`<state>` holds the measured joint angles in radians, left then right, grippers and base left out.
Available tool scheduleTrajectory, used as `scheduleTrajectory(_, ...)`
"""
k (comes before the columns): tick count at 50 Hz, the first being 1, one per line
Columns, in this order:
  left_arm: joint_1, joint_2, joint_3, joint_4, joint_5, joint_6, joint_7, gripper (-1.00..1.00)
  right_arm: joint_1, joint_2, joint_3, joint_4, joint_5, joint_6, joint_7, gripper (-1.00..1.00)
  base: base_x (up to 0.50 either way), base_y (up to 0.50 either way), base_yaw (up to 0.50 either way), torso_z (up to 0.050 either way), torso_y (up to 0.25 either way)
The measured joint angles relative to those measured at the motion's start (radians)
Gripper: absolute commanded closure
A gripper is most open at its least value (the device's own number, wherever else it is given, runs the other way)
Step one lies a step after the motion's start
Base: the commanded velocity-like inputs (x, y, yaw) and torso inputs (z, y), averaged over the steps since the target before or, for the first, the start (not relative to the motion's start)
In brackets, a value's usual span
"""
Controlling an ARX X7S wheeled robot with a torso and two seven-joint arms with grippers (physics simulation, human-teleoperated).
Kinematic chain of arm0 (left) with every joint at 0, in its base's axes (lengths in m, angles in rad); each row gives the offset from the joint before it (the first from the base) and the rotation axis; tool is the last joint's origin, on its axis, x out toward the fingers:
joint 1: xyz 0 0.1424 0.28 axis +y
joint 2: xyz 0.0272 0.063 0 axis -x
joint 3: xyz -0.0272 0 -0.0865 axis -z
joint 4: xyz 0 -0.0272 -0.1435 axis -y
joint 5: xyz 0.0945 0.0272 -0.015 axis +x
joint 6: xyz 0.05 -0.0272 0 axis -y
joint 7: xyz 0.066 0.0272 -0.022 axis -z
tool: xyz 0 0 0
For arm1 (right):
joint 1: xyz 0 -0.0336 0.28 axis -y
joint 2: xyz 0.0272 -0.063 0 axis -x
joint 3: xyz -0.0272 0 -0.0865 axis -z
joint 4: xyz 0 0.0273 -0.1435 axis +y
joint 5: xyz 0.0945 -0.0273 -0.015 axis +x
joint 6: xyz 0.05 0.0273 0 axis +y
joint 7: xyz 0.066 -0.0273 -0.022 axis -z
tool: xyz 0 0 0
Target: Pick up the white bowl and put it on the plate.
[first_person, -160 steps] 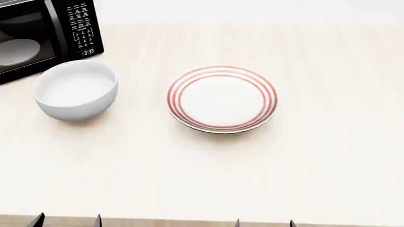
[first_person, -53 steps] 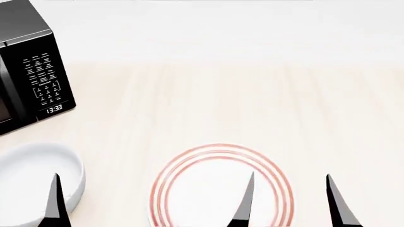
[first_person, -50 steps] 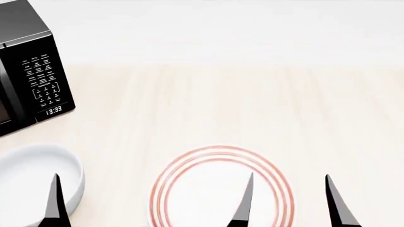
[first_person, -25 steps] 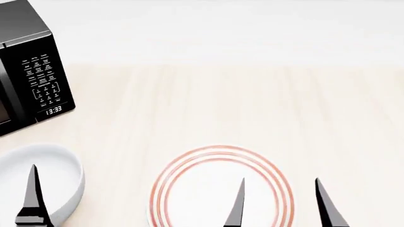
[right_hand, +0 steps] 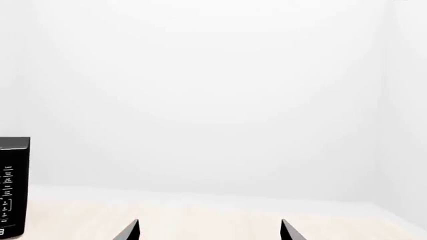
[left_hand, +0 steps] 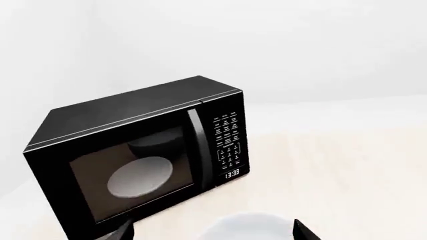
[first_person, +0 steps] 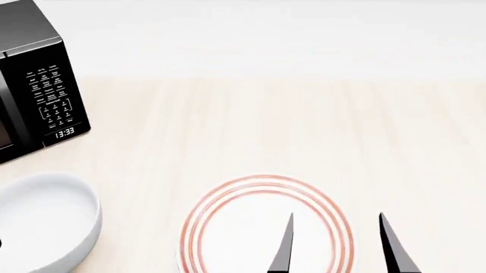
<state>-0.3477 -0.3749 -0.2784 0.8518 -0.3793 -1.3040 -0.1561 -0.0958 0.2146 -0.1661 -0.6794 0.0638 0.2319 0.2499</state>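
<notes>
The white bowl (first_person: 45,222) sits on the table at the near left, its right side up. Its far rim (left_hand: 250,227) shows between the tips of my left gripper (left_hand: 213,235), which stands open above its near side with nothing held. The plate (first_person: 235,227), white with red rings, lies to the bowl's right, cut off by the lower edge of the head view. My right gripper (first_person: 338,250) hangs open over the plate's right half, empty. In the right wrist view only the two tips of the right gripper (right_hand: 210,232) show.
A black microwave (first_person: 38,96) stands at the back left, just behind the bowl, with a greyish dish (left_hand: 140,175) visible through its window. The pale wooden table (first_person: 304,125) runs back to a white wall.
The left gripper's fingertip has slid left across the bowl and out of the head view. The right gripper has barely shifted. Earlier the head view rose and both grippers came up into it.
</notes>
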Motion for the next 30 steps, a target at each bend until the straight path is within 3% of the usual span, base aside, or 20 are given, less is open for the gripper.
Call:
scheduleTrajectory(17,-0.125,0.001,-0.099,-0.315,-0.045,-0.165,0.044,-1.0,0.001,0.011,-0.005,0.005,0.028,-0.004,0.01,-1.0,0.0,0.0,0.0,0.0,0.0)
scheduleTrajectory(26,-0.176,-0.017,-0.064,-0.463,-0.035,-0.148,0.051,-1.0,0.004,0.018,-0.011,0.01,0.041,-0.006,0.017,-1.0,0.0,0.0,0.0,0.0,0.0)
scheduleTrajectory(30,-0.222,-0.022,-0.006,-0.589,0.005,-0.067,0.043,-1.0,0.006,0.019,-0.015,0.02,0.051,-0.01,0.015,-1.0,0.0,0.0,0.0,0.0,0.0)
